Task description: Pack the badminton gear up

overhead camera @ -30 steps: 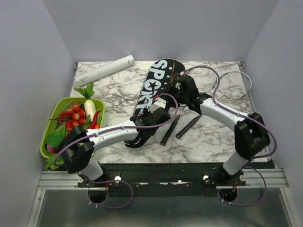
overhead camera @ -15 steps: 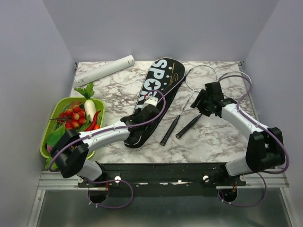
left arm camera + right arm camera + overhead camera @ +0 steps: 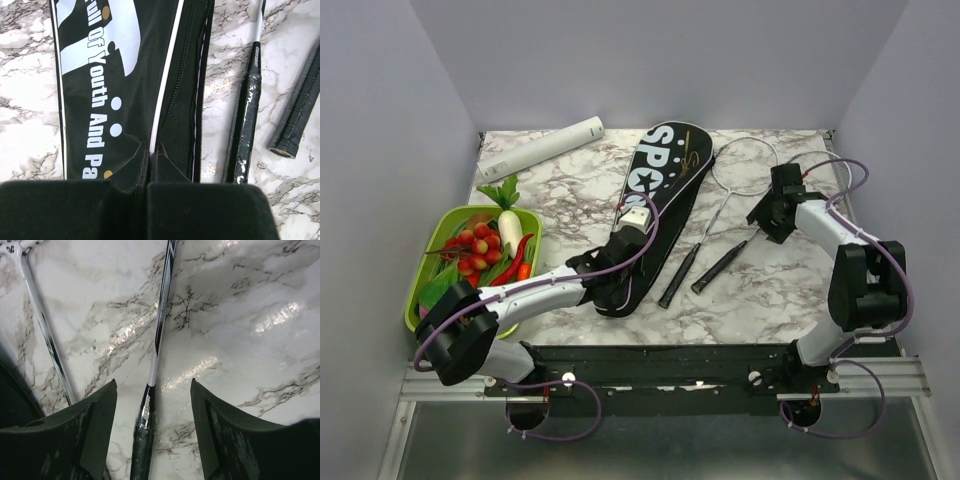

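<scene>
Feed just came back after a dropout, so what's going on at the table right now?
The left gripper is shut on the near end of the black bag, pinching fabric beside its zipper. The right gripper is open, with a finger on either side of the right-hand racket, at its shaft and not gripping it. That one and the other racket lie on the marble table to the right of the bag, both outside it, so nothing is packed yet.

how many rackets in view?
2. Left racket lies on the table just right of the bag; right racket lies beside it, shaft below the open right gripper. Inside of bag isn't visible.
</scene>
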You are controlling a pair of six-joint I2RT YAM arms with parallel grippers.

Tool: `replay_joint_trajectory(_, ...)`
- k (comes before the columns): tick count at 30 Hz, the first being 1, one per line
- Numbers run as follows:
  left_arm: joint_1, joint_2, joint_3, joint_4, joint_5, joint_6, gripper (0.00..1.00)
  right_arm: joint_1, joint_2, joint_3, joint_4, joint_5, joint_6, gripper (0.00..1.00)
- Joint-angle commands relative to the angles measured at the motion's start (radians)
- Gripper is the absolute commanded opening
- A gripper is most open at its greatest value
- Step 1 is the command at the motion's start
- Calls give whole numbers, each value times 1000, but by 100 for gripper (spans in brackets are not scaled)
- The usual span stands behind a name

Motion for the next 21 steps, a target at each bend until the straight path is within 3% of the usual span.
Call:
replay_joint_trajectory(1, 7, -28, -23, 137, 22, -10, 0, -24, 74, 77, -68, 65, 20, 69)
replay_joint_trajectory(12, 9, -37, -31, 168, 24, 21, 0, -41, 227, 217, -120, 68, 34, 68)
replay_joint_trajectory(21, 15, -29, -38, 183, 36, 30, 0, -41, 292, 235, -137, 88, 30, 58)
